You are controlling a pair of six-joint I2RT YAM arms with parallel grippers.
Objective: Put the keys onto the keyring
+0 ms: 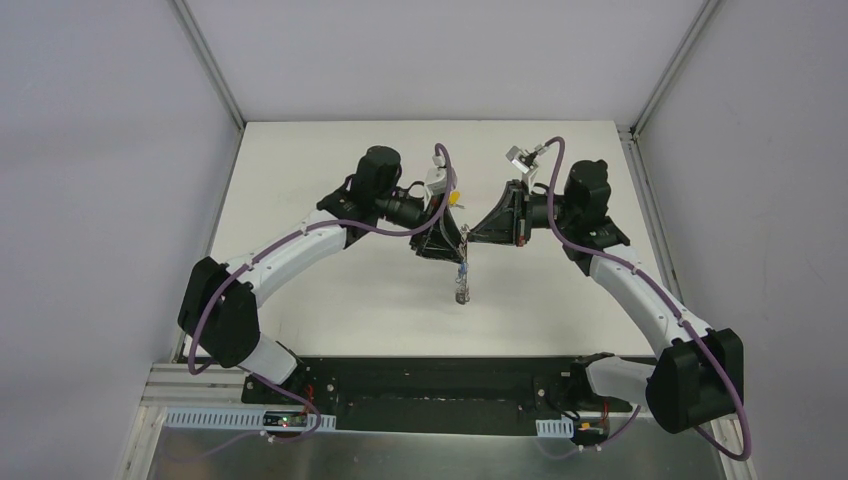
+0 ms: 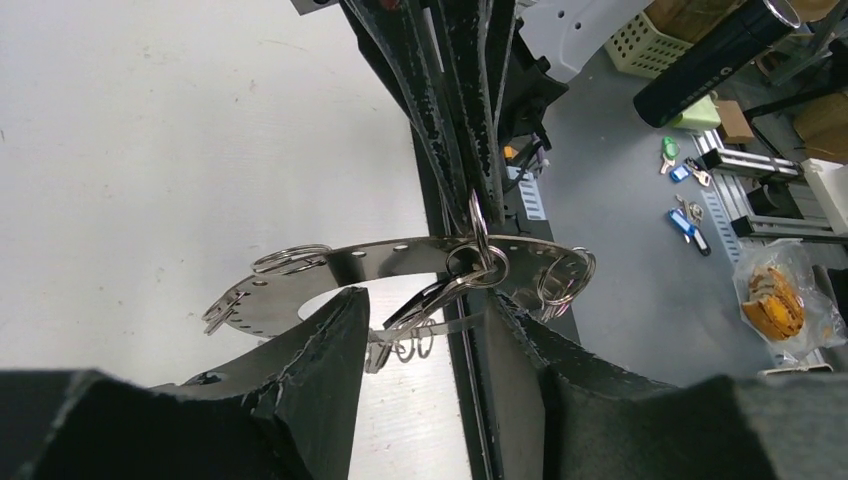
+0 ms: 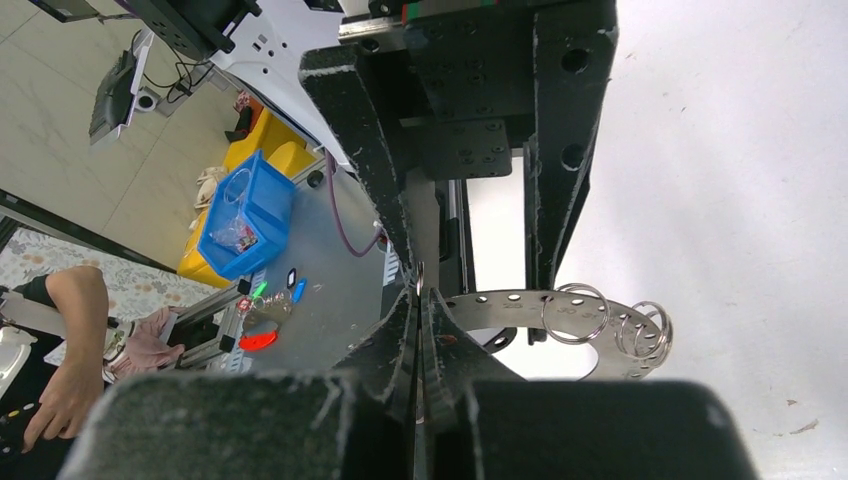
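Left pads [image 2: 322, 372]: filling the near edge of the left wrist view, standing roughly half apart.
Left jaws: closing on the keyring [image 2: 380, 262] across its band, not yet gripping it as it hangs in the air, nearly level.
Keyring position: hanging over the middle of the worktop [image 1: 340, 320], between both sets of jaws.
Wire loop [image 2: 479, 232]: threading a hole at the rim, standing upright.
Right jaws: pressing fully together on that wire loop, fingers [image 2: 445, 110] reaching in from opposite the left pads.
Keys [image 1: 461, 285]: dangling in a short string beneath the keyring, close to the pinched loop, showing one blue head [image 1: 460, 270].
Contact with the worktop: not showing clearly.
Spare loops [image 3: 575, 312]: sitting along the outer rim.
Left arm [image 1: 290, 250], right arm [image 1: 640, 290]: bending inward from the near edge, meeting at the centre.
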